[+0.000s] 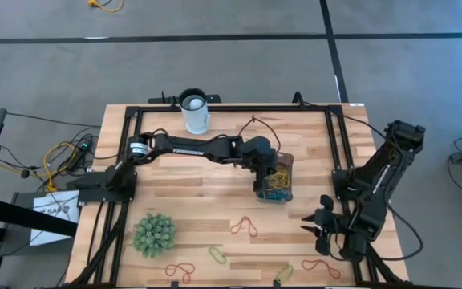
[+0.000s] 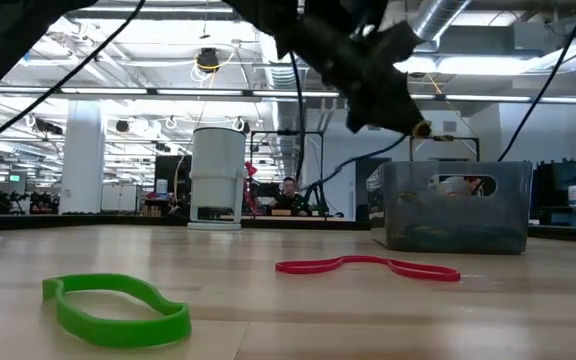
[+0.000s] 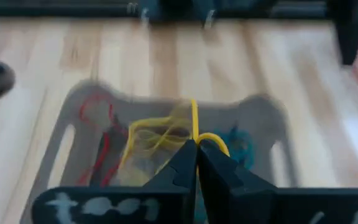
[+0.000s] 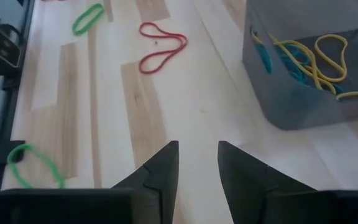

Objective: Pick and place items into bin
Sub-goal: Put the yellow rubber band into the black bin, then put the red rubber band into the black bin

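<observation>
White "TROSSEN" lettering ran along the dark left robot arm (image 1: 189,148); a white floor sheet (image 1: 52,215) beside the table showed partly readable letters, roughly "SAF"

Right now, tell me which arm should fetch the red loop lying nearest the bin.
Right. Its open tool waits over bare wood near the red loop; the left tool is shut on a yellow loop above the bin.

Even, bright overhead light — ceiling strip lamps (image 2: 268,95) glare in the low view. The left wrist view is blurred in the background; shadows stay soft.
</observation>
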Controlling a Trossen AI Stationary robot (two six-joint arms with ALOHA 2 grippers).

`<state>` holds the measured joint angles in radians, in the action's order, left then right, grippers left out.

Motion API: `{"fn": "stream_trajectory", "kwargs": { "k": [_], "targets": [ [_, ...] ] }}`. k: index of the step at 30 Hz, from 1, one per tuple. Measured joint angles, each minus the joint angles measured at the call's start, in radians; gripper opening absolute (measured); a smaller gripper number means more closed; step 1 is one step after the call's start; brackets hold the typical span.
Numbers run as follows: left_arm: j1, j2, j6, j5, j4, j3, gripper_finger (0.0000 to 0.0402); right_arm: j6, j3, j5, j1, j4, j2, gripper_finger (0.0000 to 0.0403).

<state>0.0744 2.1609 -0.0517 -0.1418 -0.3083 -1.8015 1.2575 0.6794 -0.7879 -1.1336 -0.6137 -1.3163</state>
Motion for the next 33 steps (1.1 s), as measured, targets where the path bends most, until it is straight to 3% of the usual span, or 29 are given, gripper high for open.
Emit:
{"fn": "stream_trajectory", "kwargs": {
  "k": [6,18,33],
  "targets": [
    [0.013,0.044,0.042,0.017,0.027,-0.004,0.0,-0.005,-0.016,0.001,0.021,0.024,0.0,0.0107],
    [0.013,0.068,0.146,0.075,-0.079,0.006,0.0001,-0.008,-0.016,0.001,0.021,0.028,0.0,0.0107],
    [0.003,0.067,0.162,0.071,-0.146,0.005,0.0058,-0.009,-0.016,-0.003,0.023,0.024,0.0,0.0107]
  ]
}}
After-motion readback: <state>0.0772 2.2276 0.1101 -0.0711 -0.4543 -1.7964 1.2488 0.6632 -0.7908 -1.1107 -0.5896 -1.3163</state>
